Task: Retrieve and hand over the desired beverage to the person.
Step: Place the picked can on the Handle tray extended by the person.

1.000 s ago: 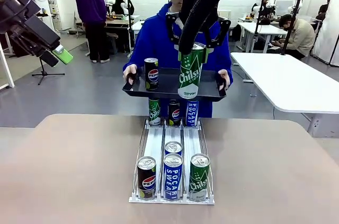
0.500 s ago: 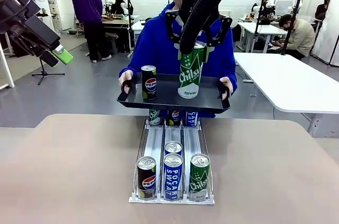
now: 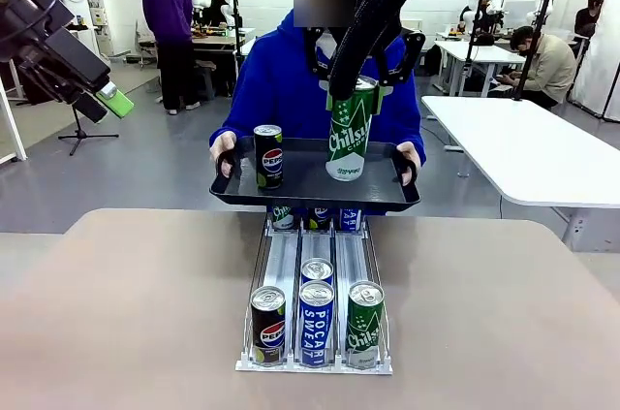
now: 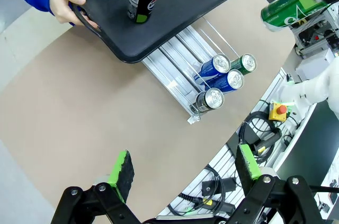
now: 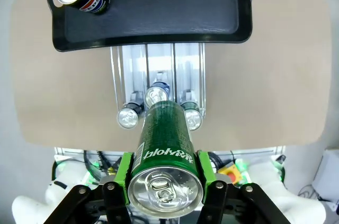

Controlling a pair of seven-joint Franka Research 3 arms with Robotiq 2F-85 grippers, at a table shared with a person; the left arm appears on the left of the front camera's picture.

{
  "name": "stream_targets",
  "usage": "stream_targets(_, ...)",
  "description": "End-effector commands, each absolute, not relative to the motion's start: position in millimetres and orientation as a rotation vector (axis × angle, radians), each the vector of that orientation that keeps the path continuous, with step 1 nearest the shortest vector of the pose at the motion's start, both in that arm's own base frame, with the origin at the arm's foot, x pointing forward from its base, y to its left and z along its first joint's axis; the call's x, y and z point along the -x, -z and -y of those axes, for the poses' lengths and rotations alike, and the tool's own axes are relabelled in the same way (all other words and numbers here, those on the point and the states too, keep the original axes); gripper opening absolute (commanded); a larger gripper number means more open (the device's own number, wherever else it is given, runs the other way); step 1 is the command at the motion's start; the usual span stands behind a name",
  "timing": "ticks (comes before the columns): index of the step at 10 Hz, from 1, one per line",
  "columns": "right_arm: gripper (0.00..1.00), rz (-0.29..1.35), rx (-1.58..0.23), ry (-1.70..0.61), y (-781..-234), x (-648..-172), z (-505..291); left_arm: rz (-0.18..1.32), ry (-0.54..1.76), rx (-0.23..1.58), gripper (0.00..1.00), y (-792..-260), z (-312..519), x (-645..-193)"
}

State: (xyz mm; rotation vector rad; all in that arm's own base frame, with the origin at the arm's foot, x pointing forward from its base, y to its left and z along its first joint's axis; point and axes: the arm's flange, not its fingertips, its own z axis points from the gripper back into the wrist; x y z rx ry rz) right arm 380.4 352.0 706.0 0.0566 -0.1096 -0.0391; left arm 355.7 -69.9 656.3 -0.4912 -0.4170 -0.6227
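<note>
One green can (image 3: 350,141) with a shiny metal top sits clamped between the green pads of the right gripper (image 5: 165,173), held upright in the air on the robot's side of the smooth black tray (image 3: 304,194). A black cola can (image 3: 268,155) stands toward the tray's left end. The person (image 3: 281,80) in the blue hoodie grips both tray handles above the table's (image 3: 126,313) far edge. A clear ridged rack (image 3: 287,267) holds more cylindrical cans. The left gripper (image 4: 183,172) hangs spread wide, empty.
</note>
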Motion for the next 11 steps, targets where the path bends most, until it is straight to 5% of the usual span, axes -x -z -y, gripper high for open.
stream_targets(1,0.0,0.14,-0.058,0.051,-702,-376,-349,0.409,0.635,0.48,1.0,-658,67,-356)
stream_targets(6,0.0,0.14,-0.058,0.051,-702,-376,-349,0.409,0.635,0.48,1.0,-658,67,-356)
stream_targets(7,0.58,0.109,-0.056,0.039,-705,-380,-352,0.409,0.635,0.48,1.0,-658,67,-356)
stream_targets(11,0.58,0.047,-0.065,0.072,-711,-443,-367,0.409,0.635,0.48,1.0,-658,67,-356)
